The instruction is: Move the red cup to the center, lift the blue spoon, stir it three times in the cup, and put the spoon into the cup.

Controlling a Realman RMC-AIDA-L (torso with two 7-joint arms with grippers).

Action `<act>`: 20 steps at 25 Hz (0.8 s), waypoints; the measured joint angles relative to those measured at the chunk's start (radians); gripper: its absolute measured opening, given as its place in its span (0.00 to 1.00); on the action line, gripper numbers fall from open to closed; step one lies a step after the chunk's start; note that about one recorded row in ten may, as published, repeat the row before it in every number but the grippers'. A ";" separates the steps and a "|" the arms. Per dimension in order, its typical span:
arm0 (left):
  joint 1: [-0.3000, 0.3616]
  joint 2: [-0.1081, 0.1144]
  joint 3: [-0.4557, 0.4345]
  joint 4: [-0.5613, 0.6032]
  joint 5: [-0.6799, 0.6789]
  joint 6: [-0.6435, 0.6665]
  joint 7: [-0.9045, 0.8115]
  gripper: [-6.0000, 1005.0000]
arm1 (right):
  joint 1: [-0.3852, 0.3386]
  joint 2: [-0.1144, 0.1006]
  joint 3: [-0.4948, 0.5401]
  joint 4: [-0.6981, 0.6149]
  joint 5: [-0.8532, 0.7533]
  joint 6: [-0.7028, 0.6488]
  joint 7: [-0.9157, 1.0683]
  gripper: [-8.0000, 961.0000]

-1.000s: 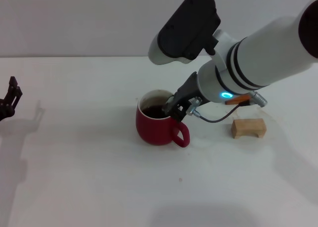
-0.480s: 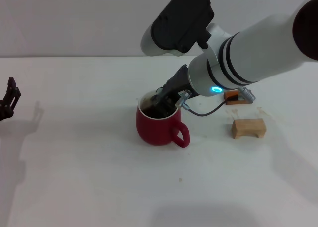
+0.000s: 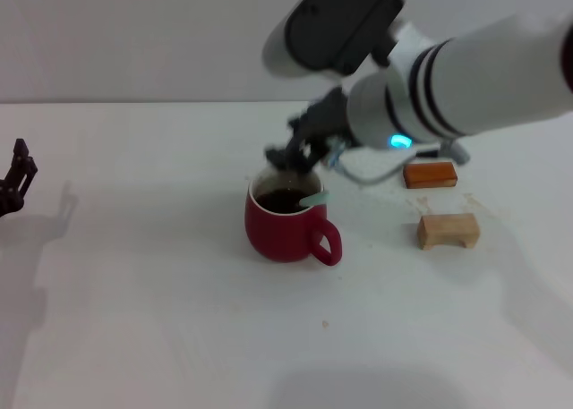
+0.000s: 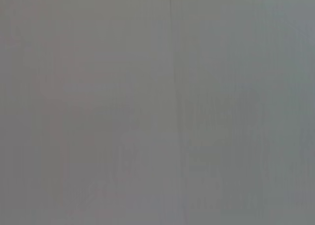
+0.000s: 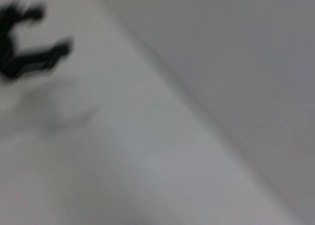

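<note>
The right gripper (image 3: 291, 154) is seen just above the far rim of the red cup (image 3: 285, 225), clear of it. Its fingers are blurred, but they are partly open and still spreading; nothing can be made out between them. The blue spoon (image 3: 313, 198) is placed in the cup: its pale handle is leaned on the rim, just below the gripper and slightly to the handle side, and its bowl is hidden in the dark liquid. The cup is set upright on the white table (image 3: 161, 319), with its loop handle turned toward the robot's right. 2 blocks are found well to the right of the gripper: an orange-brown block (image 3: 431, 174) and, nearer the robot, a tan wooden block (image 3: 448, 230). The left gripper (image 3: 18, 176) is parked far to the left, at the table edge, with its fingers spread apart.
</note>
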 joint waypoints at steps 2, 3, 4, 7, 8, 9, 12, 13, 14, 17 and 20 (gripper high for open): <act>-0.001 0.000 0.000 0.002 0.000 -0.001 0.000 0.85 | -0.036 0.000 -0.001 0.042 -0.045 -0.061 0.000 0.45; -0.001 -0.001 0.000 0.002 0.000 -0.001 0.001 0.85 | -0.069 0.000 -0.006 0.078 -0.083 -0.113 0.000 0.46; -0.001 -0.001 0.000 0.002 0.000 -0.002 0.001 0.85 | -0.110 0.000 -0.016 0.114 -0.129 -0.189 0.000 0.47; -0.001 -0.001 0.000 0.001 0.000 -0.004 -0.001 0.85 | -0.327 0.000 -0.078 0.198 -0.224 -0.589 -0.005 0.48; 0.001 0.000 -0.002 0.001 0.000 -0.004 -0.002 0.85 | -0.327 0.000 -0.078 0.198 -0.224 -0.589 -0.005 0.48; 0.001 0.000 -0.002 0.001 0.000 -0.004 -0.002 0.85 | -0.389 0.000 -0.093 0.200 -0.225 -0.692 -0.007 0.48; 0.002 0.000 -0.010 0.001 0.000 -0.004 -0.005 0.85 | -0.612 0.002 -0.149 0.142 -0.227 -1.164 -0.012 0.48; 0.009 0.000 -0.027 0.001 0.000 -0.004 -0.006 0.85 | -0.657 0.003 -0.156 0.116 -0.227 -1.271 -0.012 0.48; 0.012 0.000 -0.030 0.000 0.000 -0.003 -0.007 0.85 | -0.657 0.003 -0.156 0.116 -0.227 -1.271 -0.012 0.48; 0.020 0.000 -0.041 -0.002 0.000 0.000 -0.008 0.85 | -0.759 0.007 -0.173 0.017 -0.207 -1.522 -0.006 0.49; 0.029 0.000 -0.056 -0.007 -0.001 0.007 -0.018 0.85 | -0.807 0.007 -0.195 -0.167 -0.086 -1.754 -0.005 0.55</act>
